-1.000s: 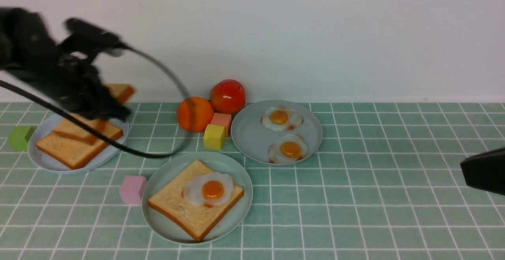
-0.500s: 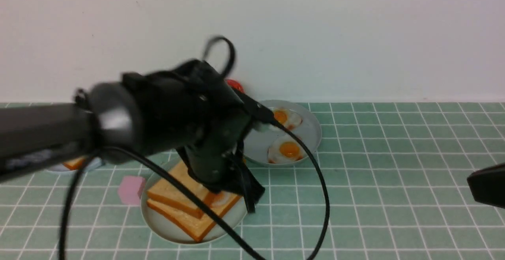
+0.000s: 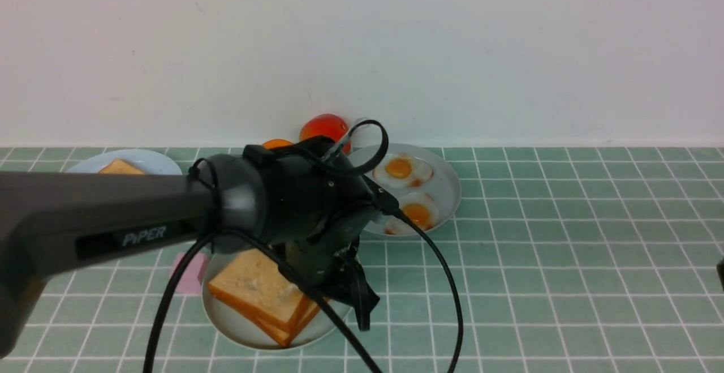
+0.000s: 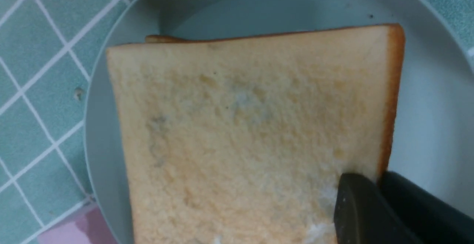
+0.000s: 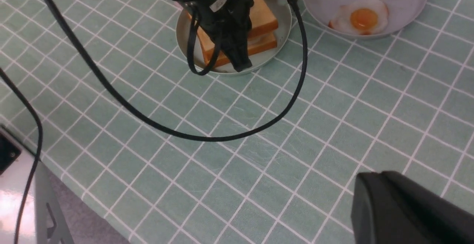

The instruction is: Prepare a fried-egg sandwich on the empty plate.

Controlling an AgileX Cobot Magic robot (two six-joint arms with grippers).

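On the pale mint-green plate (image 3: 226, 323) lie two toast slices stacked, the top toast slice (image 3: 254, 288) over the lower one (image 3: 281, 336). The fried egg between them is hidden in the front view. A pale sliver (image 5: 259, 38) shows between the slices in the right wrist view. My left gripper (image 3: 362, 312) hangs over the plate's right side. Its fingers (image 4: 355, 199) are letting go of a crust corner of the top toast slice (image 4: 240, 125). My right gripper (image 5: 383, 175) is shut and holds nothing, high over the bare tiles at the right, a sliver at the front view's right edge (image 3: 721, 274).
A grey plate (image 3: 449, 189) behind holds two fried eggs (image 3: 400, 169) (image 3: 418, 213). A pale blue plate (image 3: 155, 163) at the far left holds toast (image 3: 120, 167). A tomato (image 3: 323, 127), an orange (image 3: 276, 144) and a pink cube (image 3: 189, 274) sit nearby. The left arm's cable (image 3: 447, 294) loops over the tiles.
My left arm swung from the far-left plate to the mint plate, carrying a toast slice, which now covers the egg. My right gripper has drawn back toward the right edge.
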